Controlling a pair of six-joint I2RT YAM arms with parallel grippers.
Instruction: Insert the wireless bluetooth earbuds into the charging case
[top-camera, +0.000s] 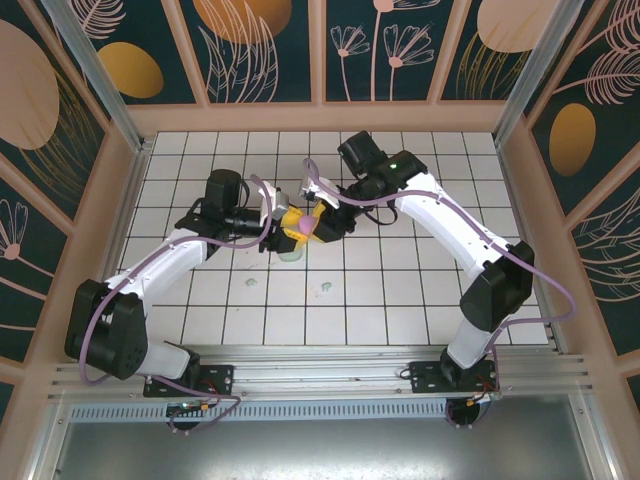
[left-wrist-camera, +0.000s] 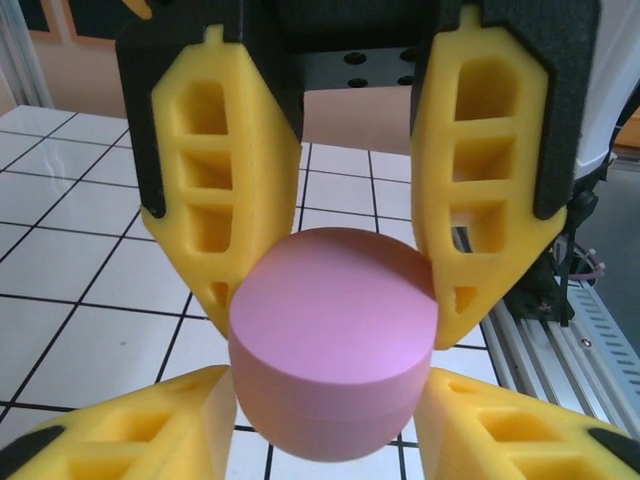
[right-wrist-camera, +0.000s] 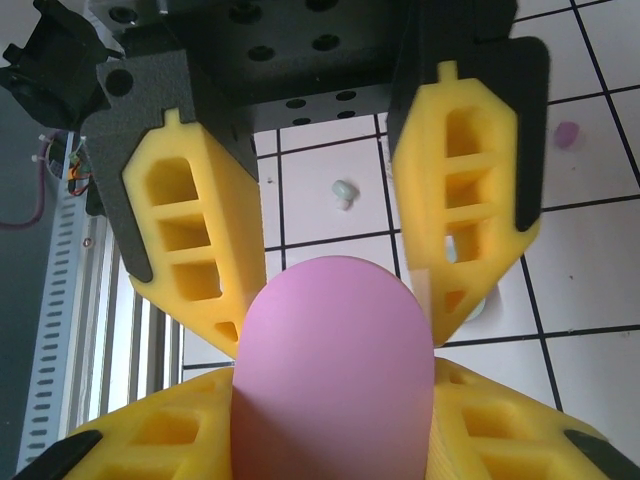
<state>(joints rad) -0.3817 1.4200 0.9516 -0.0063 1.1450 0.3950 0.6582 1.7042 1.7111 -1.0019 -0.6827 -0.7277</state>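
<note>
Now left gripper & right gripper each clamp the pink charging case mid-air, prob. to pull lid from base; mint earbud & purple earbud lie loose on tiles, none inserted yet.

- Left arm, right arm: white shells, black joints, lilac cables looped alongside.
- Green light on right arm's black wrist housing.
- Left gripper, right gripper: yellow hollow-celled fingers, black backing plates, screw-holed black mount.
</note>
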